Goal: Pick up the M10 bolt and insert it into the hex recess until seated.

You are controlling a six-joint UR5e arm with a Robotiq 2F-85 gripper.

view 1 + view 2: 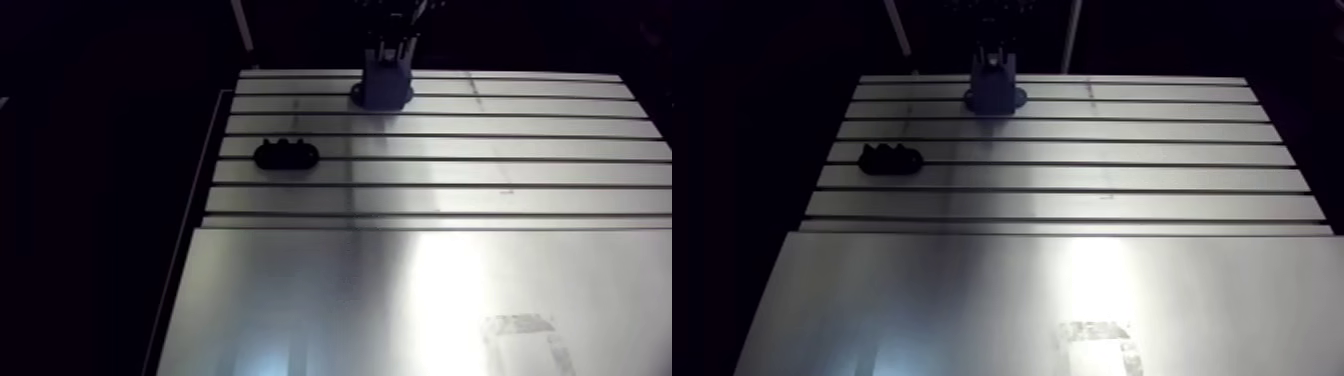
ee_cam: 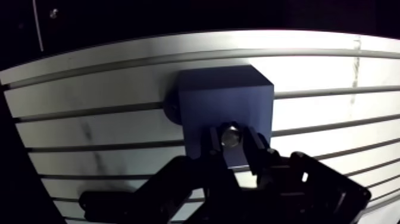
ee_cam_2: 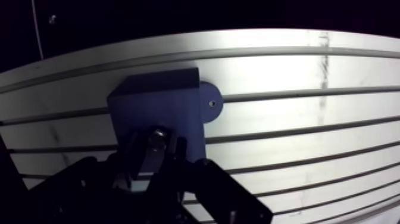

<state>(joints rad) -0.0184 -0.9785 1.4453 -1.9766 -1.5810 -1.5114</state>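
Blue block [image 2: 226,101] sits under the gripper [image 2: 233,146] — clamped on the bolt [image 2: 230,134] — black holder [image 1: 286,154] well apart.

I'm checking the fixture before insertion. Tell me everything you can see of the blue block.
The blue block is a matte dark-blue box, plastic-looking, with a rounded base tab on either side, one with a small hole. It stands upright on the slotted table, near its far edge. The gripper is right over it, jaws shut on the bolt, whose shiny end shows against the block. No hex recess shows; whether bolt and block touch cannot be told.
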